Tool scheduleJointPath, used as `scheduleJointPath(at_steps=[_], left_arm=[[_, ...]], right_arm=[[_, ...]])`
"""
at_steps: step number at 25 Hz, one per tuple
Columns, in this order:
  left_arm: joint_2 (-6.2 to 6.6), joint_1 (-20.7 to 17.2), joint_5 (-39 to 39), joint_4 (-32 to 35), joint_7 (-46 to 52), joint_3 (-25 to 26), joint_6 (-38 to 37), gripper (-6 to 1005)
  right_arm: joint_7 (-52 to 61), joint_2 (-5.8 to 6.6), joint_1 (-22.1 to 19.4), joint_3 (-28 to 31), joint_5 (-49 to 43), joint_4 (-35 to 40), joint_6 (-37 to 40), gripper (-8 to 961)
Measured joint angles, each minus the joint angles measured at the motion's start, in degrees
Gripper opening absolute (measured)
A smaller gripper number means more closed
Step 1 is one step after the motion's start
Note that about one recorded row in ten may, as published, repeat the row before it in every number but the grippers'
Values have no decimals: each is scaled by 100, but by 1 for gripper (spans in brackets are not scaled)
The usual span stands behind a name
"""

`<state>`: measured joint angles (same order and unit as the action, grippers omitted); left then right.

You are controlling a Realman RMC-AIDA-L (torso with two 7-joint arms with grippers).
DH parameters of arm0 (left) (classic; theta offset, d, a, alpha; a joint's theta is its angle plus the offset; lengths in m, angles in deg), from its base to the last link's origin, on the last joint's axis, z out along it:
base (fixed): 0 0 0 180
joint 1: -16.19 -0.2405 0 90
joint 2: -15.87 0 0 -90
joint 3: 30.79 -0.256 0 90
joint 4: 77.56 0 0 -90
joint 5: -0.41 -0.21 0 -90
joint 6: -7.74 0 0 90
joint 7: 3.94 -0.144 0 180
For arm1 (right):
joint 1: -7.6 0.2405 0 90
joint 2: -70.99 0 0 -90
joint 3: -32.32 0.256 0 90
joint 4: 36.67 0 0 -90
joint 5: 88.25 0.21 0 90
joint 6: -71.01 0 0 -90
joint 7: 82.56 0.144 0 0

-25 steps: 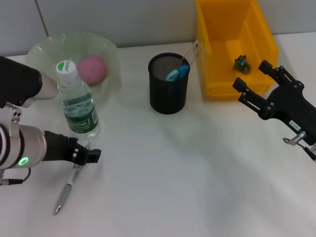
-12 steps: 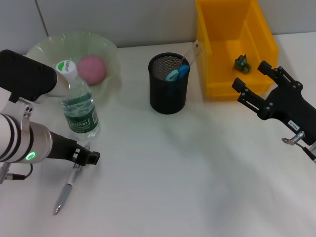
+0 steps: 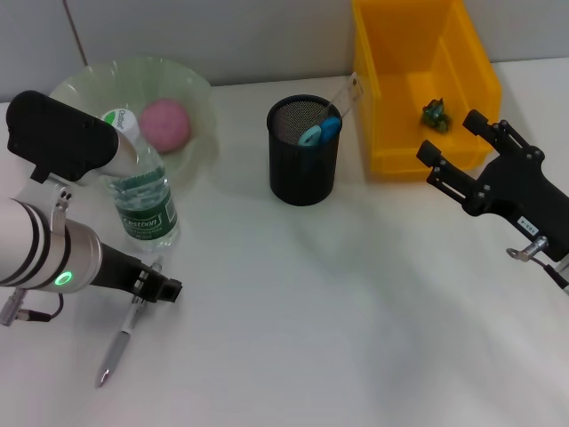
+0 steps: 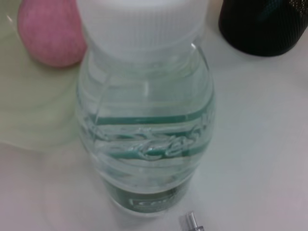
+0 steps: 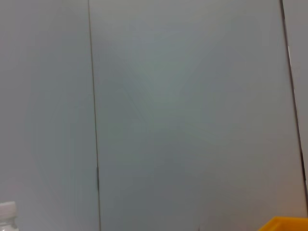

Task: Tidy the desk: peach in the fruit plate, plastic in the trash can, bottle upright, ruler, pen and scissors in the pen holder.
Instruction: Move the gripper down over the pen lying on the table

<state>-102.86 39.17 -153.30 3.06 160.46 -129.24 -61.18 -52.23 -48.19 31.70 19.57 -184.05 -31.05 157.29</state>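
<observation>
Head view: our left gripper, fingers open just above the pen; grip it and lift it clear of the bottle, toward the pen holder. Right gripper idle, fingers apart.

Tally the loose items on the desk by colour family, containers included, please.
Pink: 1, peach
Green: 3, fruit plate, green-labelled bottle, crumpled plastic
Blue: 1, scissors
Black: 1, pen holder
Yellow: 1, bin
Silver: 1, pen
Clear: 1, ruler
Total: 9
</observation>
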Motion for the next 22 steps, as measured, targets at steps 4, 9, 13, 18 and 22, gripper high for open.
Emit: scheduleJointPath(at_steps=[4, 9, 13, 18, 22], left_arm=[[0, 70, -46, -85, 31, 2, -45, 656], [-1, 131, -80, -143, 36, 29, -110, 654], [-5, 140, -88, -143, 37, 18, -116, 652], [-9, 176, -98, -144, 40, 10, -202, 649], [-9, 189, -138, -144, 40, -41, -272, 643]], right_arm=[[0, 0, 6, 0, 0, -12, -25, 819], [0, 0, 8, 0, 0, -17, -59, 820], [0, 0, 8, 0, 0, -21, -61, 820], [0, 0, 6, 0, 0, -26, -61, 820], [0, 0, -1, 0, 0, -26, -62, 819]])
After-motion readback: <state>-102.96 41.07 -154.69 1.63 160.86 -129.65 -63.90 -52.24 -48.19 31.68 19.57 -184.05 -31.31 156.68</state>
